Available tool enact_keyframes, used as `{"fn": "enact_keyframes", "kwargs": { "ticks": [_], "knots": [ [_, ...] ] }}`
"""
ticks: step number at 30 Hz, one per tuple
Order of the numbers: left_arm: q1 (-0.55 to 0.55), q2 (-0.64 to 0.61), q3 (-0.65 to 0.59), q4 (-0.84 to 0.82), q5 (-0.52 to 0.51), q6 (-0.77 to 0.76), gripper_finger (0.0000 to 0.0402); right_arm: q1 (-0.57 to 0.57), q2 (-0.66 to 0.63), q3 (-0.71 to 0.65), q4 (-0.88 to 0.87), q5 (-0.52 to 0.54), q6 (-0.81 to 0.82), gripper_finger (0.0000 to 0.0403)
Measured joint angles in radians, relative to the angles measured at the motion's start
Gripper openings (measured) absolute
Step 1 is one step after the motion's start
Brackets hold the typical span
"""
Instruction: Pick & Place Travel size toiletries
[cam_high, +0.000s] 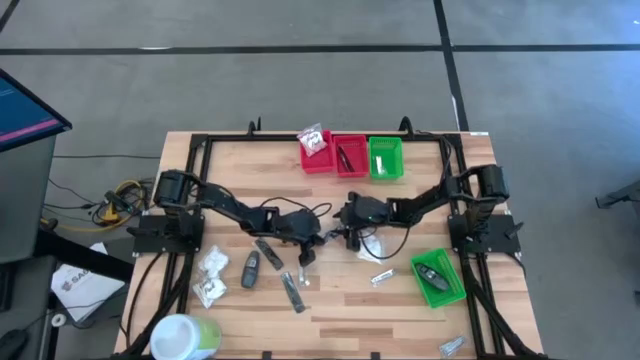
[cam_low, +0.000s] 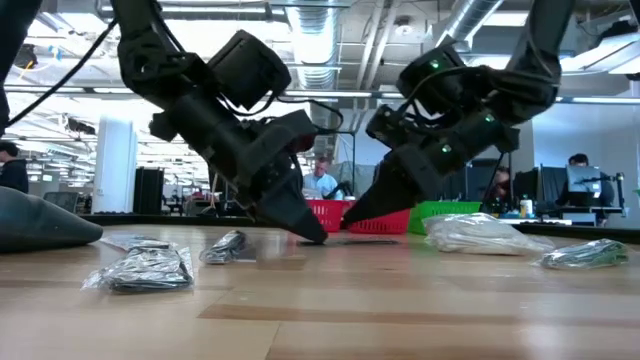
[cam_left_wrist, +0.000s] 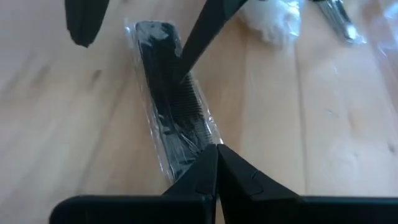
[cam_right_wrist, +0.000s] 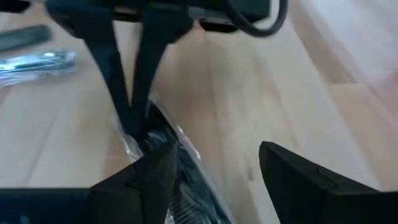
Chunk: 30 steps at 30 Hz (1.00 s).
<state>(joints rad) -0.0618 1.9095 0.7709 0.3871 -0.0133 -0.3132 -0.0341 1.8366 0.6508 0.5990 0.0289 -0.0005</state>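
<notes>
A black comb in a clear plastic packet (cam_left_wrist: 171, 106) lies flat on the wooden table between my two grippers. My left gripper (cam_left_wrist: 217, 152) is shut, its tips down on one end of the packet. My right gripper (cam_right_wrist: 214, 165) comes from the opposite side and stands open. One of its fingers (cam_left_wrist: 193, 50) is over the comb's middle and the other (cam_left_wrist: 84, 25) is beside the packet. In the high view the left gripper (cam_high: 308, 242) and the right gripper (cam_high: 345, 236) meet at mid-table. Other toiletries lie around: white packets (cam_high: 211, 263), a dark oval (cam_high: 251, 268). My left gripper presses its shut fingertips on the packet's end (cam_left_wrist: 186, 165), slanting down from the table's left. The packet lies flat on the table. Whether a bit of plastic is pinched between the tips I cannot tell. My right gripper has one fingertip (cam_right_wrist: 155, 165) over the packet's middle; whether it touches I cannot tell.
Two red bins (cam_high: 318, 152) and a green bin (cam_high: 385, 158) stand at the far edge. Another green bin (cam_high: 437, 278) with a dark item sits near right. A white-and-green tub (cam_high: 185, 335) stands near left. A silvery sachet (cam_high: 382, 277) lies near the right gripper.
</notes>
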Motion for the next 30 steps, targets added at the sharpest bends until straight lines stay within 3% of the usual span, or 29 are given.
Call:
{"fn": "enact_keyframes", "kwargs": {
  "ticks": [8,14,20,30],
  "knots": [
    [-0.01,-0.134,-0.033,-0.28,0.03,0.037,0.0001,0.007,0.0,-0.031,0.012,-0.004,0.001,0.022],
    [-0.028,-0.257,-0.126,-0.311,0.026,0.131,0.0001,0.044,0.0,-0.005,0.042,-0.007,0.001,0.0221],
    [-0.032,-0.355,-0.186,-0.282,-0.075,0.144,0.0001,0.081,0.0,0.062,0.042,-0.005,-0.043,0.0221],
    [-0.011,-0.322,-0.207,-0.263,-0.084,0.115,0.0001,0.084,0.015,0.122,-0.042,-0.003,-0.11,0.0208]
  ]
}}
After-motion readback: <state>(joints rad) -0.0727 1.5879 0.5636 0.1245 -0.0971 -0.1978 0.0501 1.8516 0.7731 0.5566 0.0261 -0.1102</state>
